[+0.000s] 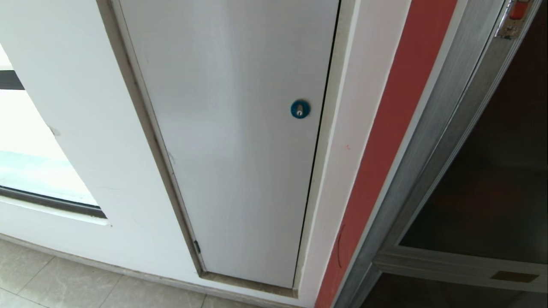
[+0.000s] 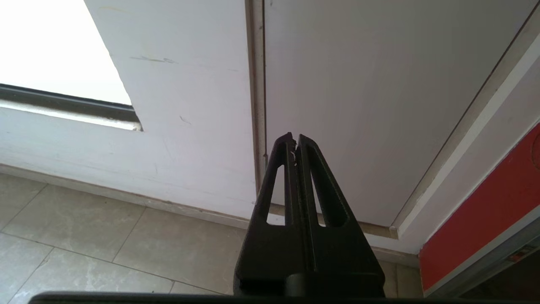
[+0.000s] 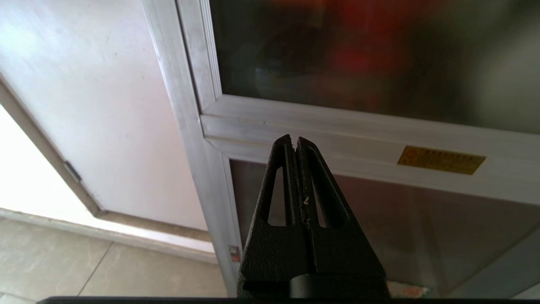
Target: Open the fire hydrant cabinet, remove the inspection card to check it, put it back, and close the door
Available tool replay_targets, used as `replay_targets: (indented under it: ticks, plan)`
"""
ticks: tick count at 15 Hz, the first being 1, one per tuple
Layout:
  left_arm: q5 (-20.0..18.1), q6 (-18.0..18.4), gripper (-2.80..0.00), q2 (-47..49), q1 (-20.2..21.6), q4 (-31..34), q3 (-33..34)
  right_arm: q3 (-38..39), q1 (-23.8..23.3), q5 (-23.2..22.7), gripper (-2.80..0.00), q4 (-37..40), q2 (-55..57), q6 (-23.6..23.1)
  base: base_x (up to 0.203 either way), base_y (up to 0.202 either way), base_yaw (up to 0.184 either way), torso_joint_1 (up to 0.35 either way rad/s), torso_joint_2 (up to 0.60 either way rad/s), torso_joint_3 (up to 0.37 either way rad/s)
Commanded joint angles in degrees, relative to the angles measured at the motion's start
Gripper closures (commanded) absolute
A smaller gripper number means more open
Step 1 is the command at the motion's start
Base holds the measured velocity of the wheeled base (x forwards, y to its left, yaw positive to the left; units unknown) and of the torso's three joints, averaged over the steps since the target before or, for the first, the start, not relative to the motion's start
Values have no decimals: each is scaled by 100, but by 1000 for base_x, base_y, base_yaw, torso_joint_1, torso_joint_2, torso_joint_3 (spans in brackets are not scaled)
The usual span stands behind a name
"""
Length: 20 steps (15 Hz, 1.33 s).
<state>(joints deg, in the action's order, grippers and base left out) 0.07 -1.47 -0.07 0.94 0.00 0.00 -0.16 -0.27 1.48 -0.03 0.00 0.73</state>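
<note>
The fire hydrant cabinet (image 1: 432, 141) stands at the right of the head view, silver-framed, its door (image 1: 492, 179) of dark tinted glass lying flush in the frame. An orange-red latch (image 1: 519, 9) sits at the door's upper edge. In the right wrist view my right gripper (image 3: 295, 139) is shut and empty, pointing at the silver crossbar (image 3: 337, 126) below the door's glass (image 3: 358, 50); red shapes show dimly behind the pane. My left gripper (image 2: 294, 137) is shut and empty, low in front of the white panel. The inspection card is hidden.
A white panel (image 1: 231, 128) with a round blue lock (image 1: 300, 109) fills the middle of the head view. A red wall strip (image 1: 385, 141) separates it from the cabinet. A yellow label (image 3: 441, 159) sits on the crossbar. Tiled floor (image 2: 105, 245) runs along the wall's foot; a window (image 1: 25, 141) is far left.
</note>
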Motion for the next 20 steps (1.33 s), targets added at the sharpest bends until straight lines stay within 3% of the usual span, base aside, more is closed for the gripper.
replay_targets:
  ticks: [1,20]
  plan:
    - [1,-2,0,7,3,0,0,16,-1,2,0,3,0,25,0,0,0,0,0,0]
    - [1,-2,0,7,3,0,0,15,0,28,0,-23,0,349,0,0,0,0,0,0]
